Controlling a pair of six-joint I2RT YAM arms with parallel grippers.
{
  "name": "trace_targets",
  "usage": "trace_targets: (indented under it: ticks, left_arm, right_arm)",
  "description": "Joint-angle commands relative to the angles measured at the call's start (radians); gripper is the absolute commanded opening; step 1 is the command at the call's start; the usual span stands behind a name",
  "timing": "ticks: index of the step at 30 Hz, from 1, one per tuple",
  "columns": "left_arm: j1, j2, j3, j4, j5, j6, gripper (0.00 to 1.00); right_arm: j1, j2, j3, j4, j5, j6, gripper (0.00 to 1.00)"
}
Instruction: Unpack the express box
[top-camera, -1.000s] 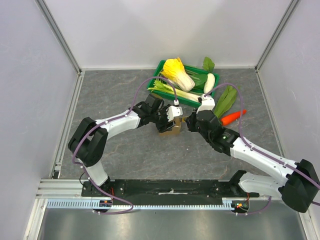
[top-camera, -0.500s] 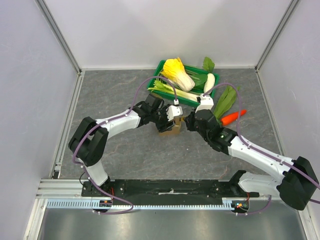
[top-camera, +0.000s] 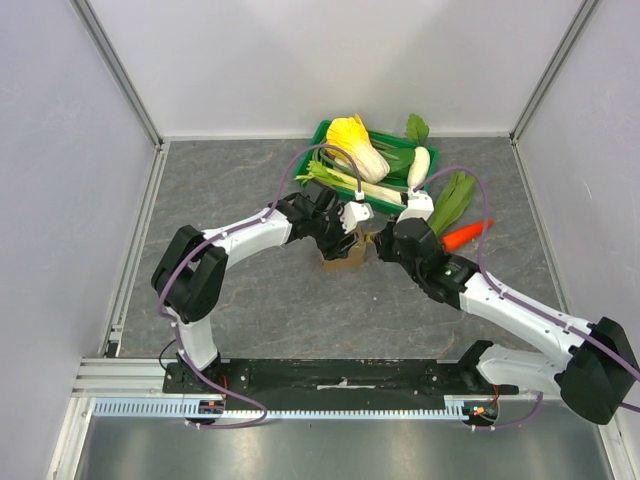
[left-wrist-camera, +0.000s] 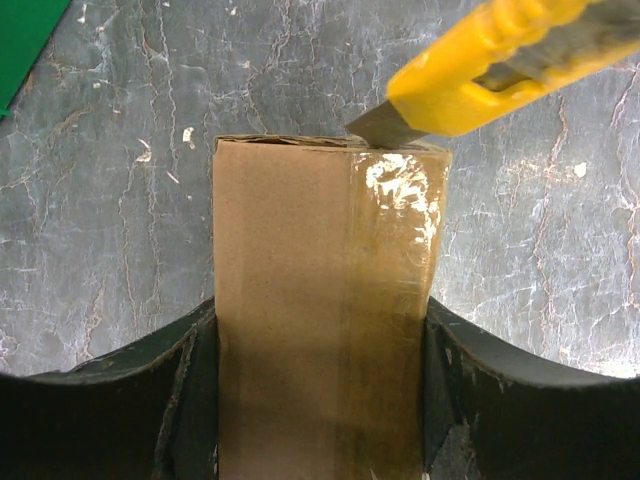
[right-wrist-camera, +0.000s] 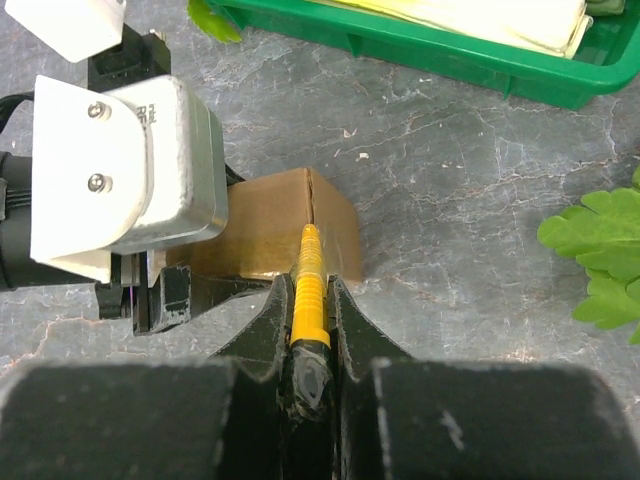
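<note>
Two arms meet at the express box (top-camera: 345, 257), which rests on the grey marbled table (top-camera: 260, 310) near its middle, just in front of the green crate (top-camera: 321, 134).

- **Box.** Plain brown cardboard. In the left wrist view (left-wrist-camera: 300, 300) a strip of clear tape (left-wrist-camera: 395, 250) runs along one side of its upper face and glares white near the far edge.
- **Left jaws.** They stand fairly wide and clamp the box between them. One black finger (left-wrist-camera: 185, 400) presses against each of two opposite side walls.
- **Right jaws.** They are pressed nearly together and pinch the handle of a yellow utility knife (right-wrist-camera: 308, 290). The knife points away from the wrist toward the box (right-wrist-camera: 270, 220).
- **Blade.** In the left wrist view the grey blade of the knife (left-wrist-camera: 500, 70) meets the far top edge of the box, where the tape strip ends. Whether it has entered the cardboard cannot be told.
- **Surroundings.** The crate holds a yellow-leaved cabbage (top-camera: 355, 145), pale green stalks (top-camera: 335, 178) and a white radish (top-camera: 418, 165). On the table to the right of the box lie a leafy green (top-camera: 452, 200) and, just beside it, an orange carrot (top-camera: 466, 235). Both are well apart from the box.
- **Right wrist view.** The white housing of the left wrist (right-wrist-camera: 120, 170) sits over the near left part of the box.
</note>
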Motion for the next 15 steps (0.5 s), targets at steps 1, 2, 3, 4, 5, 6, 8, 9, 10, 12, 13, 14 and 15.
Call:
trace_targets:
  ticks: [1,2,3,4,5,6,8,9,10,12,13,14,15]
  left_arm:
    - [0.027,0.084,-0.01,-0.063,-0.188,-0.089,0.29]
    - [0.03,0.085,-0.008,-0.063,-0.191,-0.092,0.29]
    - [0.032,0.087,-0.003,-0.065,-0.192,-0.095,0.29]
    - [0.032,0.09,-0.002,-0.068,-0.193,-0.097,0.29]
    - [0.035,0.091,0.0,-0.071,-0.193,-0.097,0.29]
    - [0.035,0.091,0.0,-0.069,-0.194,-0.1,0.29]
    - [0.035,0.091,0.0,-0.069,-0.196,-0.1,0.29]
    - [0.037,0.093,0.001,-0.071,-0.194,-0.101,0.29]
    - [0.037,0.093,0.001,-0.069,-0.194,-0.1,0.29]
    - [0.038,0.094,0.003,-0.072,-0.196,-0.1,0.29]
    - [0.038,0.094,0.004,-0.072,-0.196,-0.101,0.29]
    - [0.038,0.094,0.003,-0.072,-0.196,-0.101,0.29]
    - [0.038,0.096,0.004,-0.075,-0.196,-0.103,0.29]
  right_arm:
    - [0.015,-0.038,0.014,-0.106,-0.093,0.042,0.0]
    - [0.015,-0.039,0.016,-0.112,-0.098,0.042,0.0]
    - [0.016,-0.041,0.017,-0.125,-0.098,0.044,0.0]
    - [0.015,-0.043,0.016,-0.131,-0.102,0.042,0.0]
    - [0.015,-0.044,0.014,-0.132,-0.11,0.042,0.0]
    - [0.015,-0.044,0.013,-0.143,-0.112,0.044,0.0]
    - [0.015,-0.046,0.01,-0.149,-0.119,0.042,0.0]
    - [0.015,-0.047,0.01,-0.16,-0.119,0.041,0.0]
    - [0.015,-0.05,0.01,-0.165,-0.122,0.041,0.0]
    - [0.015,-0.056,0.011,-0.177,-0.122,0.039,0.0]
    - [0.016,-0.062,0.011,-0.181,-0.124,0.039,0.0]
    - [0.016,-0.069,0.013,-0.186,-0.124,0.038,0.0]
    - [0.015,-0.073,0.016,-0.198,-0.119,0.039,0.0]
